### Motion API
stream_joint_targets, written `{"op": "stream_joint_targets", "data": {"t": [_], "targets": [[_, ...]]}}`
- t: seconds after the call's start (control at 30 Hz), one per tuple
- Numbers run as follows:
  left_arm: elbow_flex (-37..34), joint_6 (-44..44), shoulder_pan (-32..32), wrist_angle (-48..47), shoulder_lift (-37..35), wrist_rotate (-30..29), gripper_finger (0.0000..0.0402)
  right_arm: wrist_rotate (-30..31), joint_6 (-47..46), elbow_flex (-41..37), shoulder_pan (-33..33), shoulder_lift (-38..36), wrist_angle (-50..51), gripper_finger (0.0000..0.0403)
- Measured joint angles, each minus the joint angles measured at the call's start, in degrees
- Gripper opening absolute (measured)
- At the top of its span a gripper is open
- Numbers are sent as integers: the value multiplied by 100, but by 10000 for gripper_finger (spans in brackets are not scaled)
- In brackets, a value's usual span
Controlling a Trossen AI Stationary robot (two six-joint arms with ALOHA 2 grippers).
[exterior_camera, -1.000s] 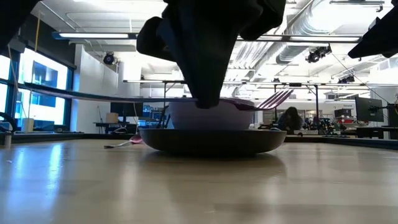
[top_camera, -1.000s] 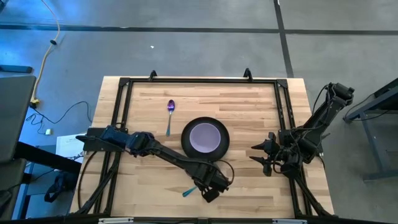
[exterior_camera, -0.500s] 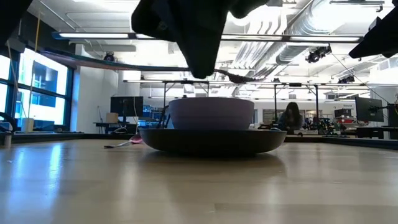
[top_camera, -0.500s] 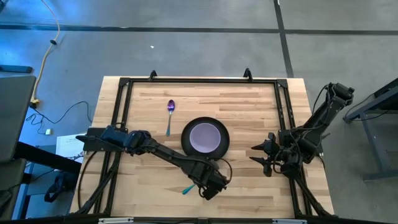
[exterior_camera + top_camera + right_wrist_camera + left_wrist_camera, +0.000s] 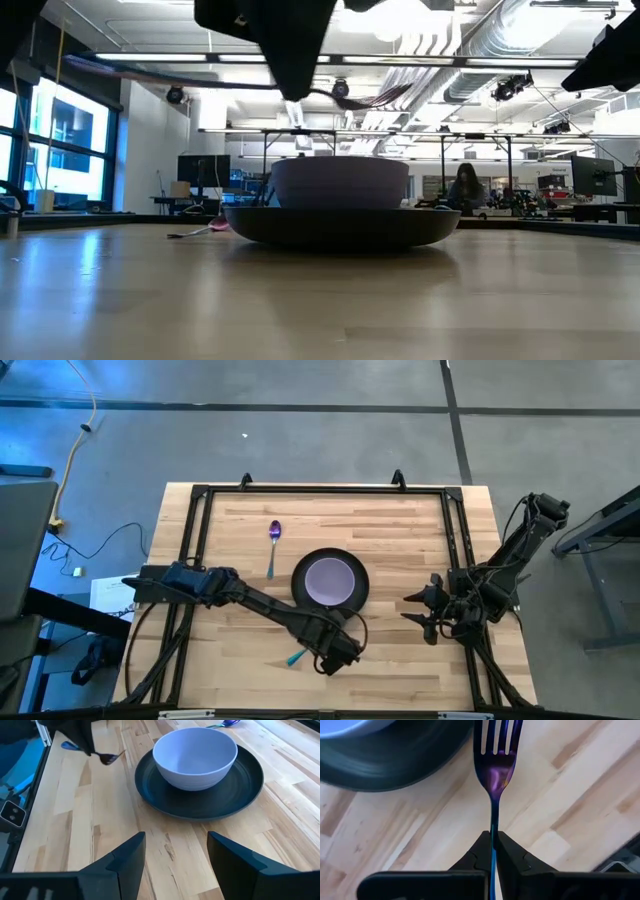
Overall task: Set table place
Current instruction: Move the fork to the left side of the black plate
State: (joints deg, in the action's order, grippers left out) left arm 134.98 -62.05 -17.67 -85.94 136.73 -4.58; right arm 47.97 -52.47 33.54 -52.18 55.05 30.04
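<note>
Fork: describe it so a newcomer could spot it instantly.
On the light wooden table, find the dark grey round plate holding a lavender bowl. Near the plate, the left gripper is shut on a teal-handled metallic fork, held above the wood. The purple-headed spoon lies untouched on the plate's other side.

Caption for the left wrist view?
Left gripper clamps the fork above the table, beside the plate.
</note>
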Motion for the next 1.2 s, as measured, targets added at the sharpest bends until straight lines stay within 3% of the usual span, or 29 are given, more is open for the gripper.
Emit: {"op": "stream_joint_targets", "data": {"t": [0.63, 0.9, 1.2], "targets": [[0, -248, -196, -250, -315, -478, 0, 0, 107, 0, 2, 0, 9, 204], [0, -145, -356, 231, -909, -1471, 0, 24, 151, 0, 3, -2, -61, 204], [2, 271, -339, 397, -1216, -1906, 0, 28, 149, 0, 6, 0, -175, 204]]}}
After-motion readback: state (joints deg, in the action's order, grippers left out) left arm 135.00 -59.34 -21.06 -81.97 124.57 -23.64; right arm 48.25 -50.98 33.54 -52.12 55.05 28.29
